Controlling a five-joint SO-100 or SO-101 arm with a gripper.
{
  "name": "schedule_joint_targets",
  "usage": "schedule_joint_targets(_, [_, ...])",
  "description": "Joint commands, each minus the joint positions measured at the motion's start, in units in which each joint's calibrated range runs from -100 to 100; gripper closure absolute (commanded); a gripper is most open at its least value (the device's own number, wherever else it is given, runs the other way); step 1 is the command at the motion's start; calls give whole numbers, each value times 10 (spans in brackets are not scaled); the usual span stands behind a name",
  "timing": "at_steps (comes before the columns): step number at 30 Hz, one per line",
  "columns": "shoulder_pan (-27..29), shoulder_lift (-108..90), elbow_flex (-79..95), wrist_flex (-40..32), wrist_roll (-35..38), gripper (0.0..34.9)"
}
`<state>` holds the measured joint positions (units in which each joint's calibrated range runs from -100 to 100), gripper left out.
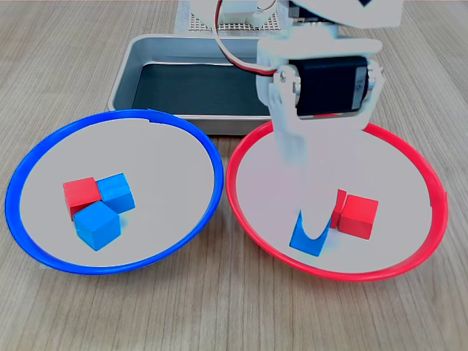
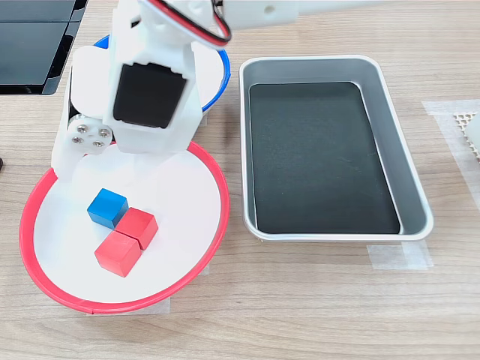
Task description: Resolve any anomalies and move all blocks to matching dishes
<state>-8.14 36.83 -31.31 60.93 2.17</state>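
Note:
The blue-rimmed dish (image 1: 44, 146) holds one red block (image 1: 80, 196) touching two blue blocks (image 1: 117, 191) (image 1: 96, 225). In the red-rimmed dish (image 1: 409, 256) a blue block (image 1: 303, 238) (image 2: 107, 208) sits beside two red blocks (image 1: 358, 216) (image 2: 118, 253), the second red one (image 2: 138, 226) partly hidden in the first exterior view. My white gripper (image 1: 316, 219) reaches down into the red-rimmed dish, with one finger in front of the blue block. In the second exterior view its jaws look spread and the blue block lies free. The arm hides most of the blue-rimmed dish (image 2: 219, 82) there.
A rectangular grey metal tray (image 1: 139, 55) (image 2: 337, 234) with a dark bottom stands behind the two dishes. In the second exterior view, a black flat object (image 2: 30, 37) lies at the top left. Tape (image 2: 397, 255) marks the wooden table near the tray.

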Motion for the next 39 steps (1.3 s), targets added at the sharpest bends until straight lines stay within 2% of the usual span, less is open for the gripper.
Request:
schedule_joint_targets(1, [-3, 8, -27, -6, -5, 174])
schedule_joint_targets(7, [-9, 24, -24, -10, -2, 165])
schedule_joint_targets(26, [-28, 78, -66, 7, 1, 177])
schedule_joint_targets(28, [-29, 79, -68, 9, 2, 189])
schedule_joint_targets(30, [-29, 79, -71, 9, 1, 220])
schedule_joint_targets(34, [-27, 80, -72, 12, 1, 261])
schedule_joint_targets(39, [-24, 80, -73, 13, 2, 281])
